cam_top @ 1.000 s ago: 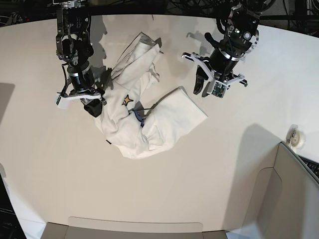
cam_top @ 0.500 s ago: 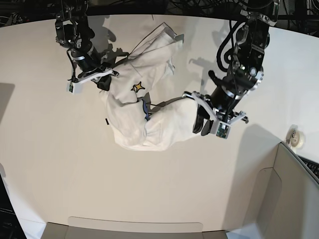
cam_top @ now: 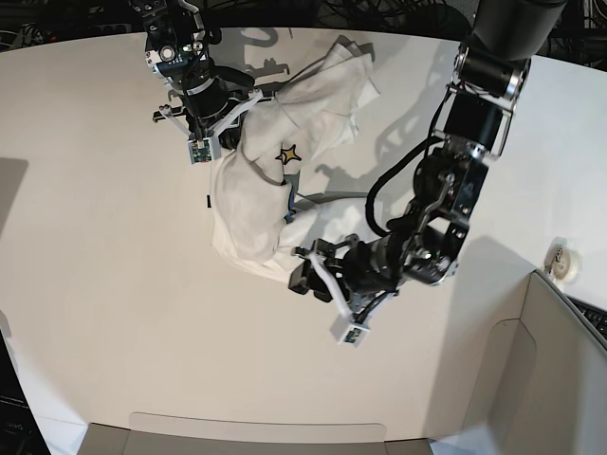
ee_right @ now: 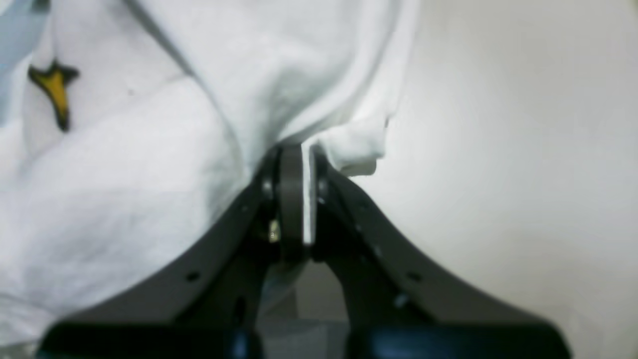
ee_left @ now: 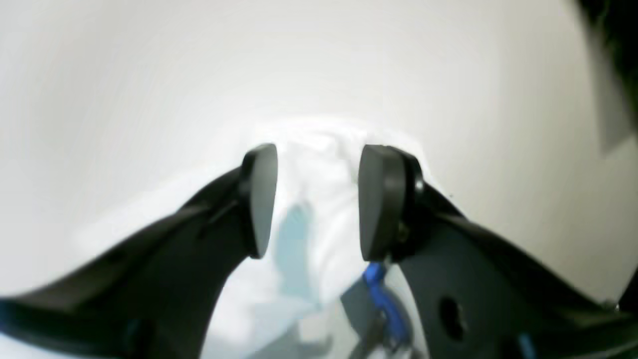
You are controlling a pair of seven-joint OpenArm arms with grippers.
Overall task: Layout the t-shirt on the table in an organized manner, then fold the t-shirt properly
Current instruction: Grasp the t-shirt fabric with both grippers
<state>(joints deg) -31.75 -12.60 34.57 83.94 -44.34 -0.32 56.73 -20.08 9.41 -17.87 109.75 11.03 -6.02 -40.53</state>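
Crumpled white t-shirt lying bunched on the white table, yellow star print facing up. Right gripper clamped tight on a fold of the shirt's edge at the far side. Left gripper parted, fingers straddling the near part of the shirt, fabric seen between them, nothing gripped. Small roll near the grey-beige box panel.

A grey-beige box panel fills the near right corner. Just beyond its far edge sits a small white roll of tape. Dark cables run along the far edge.
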